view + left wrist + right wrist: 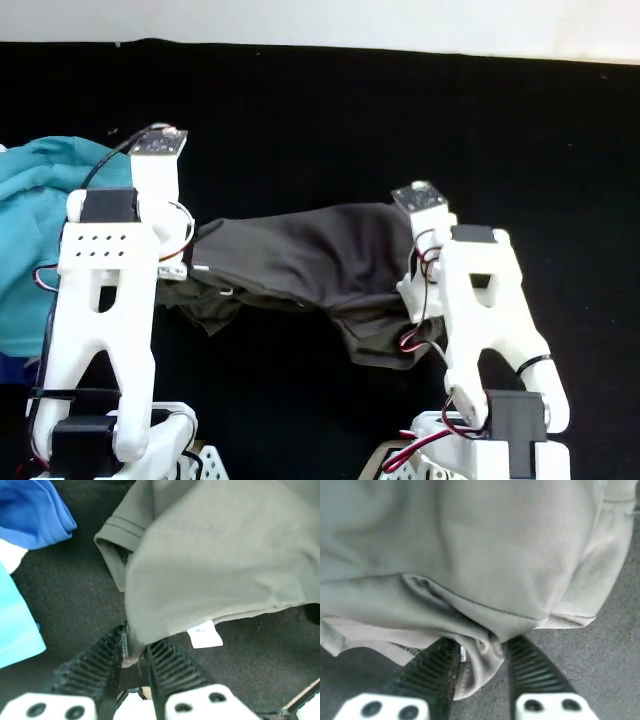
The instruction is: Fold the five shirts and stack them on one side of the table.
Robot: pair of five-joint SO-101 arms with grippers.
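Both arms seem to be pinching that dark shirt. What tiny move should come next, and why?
Probably pull the gray shirt gently taut and lower it flat onto the table. The left pincer and right pincer each clamp an edge, and it sags rumpled between them, so smoothing likely comes before folding.

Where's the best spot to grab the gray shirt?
At its thin edges, one at each end, coming in from the two sides. The gray shirt is floppy and hangs stretched between the arms, so the middle would probably just sag. The left jaws pinch the edge beside the white tag; the right jaws pinch a fold at the other end.
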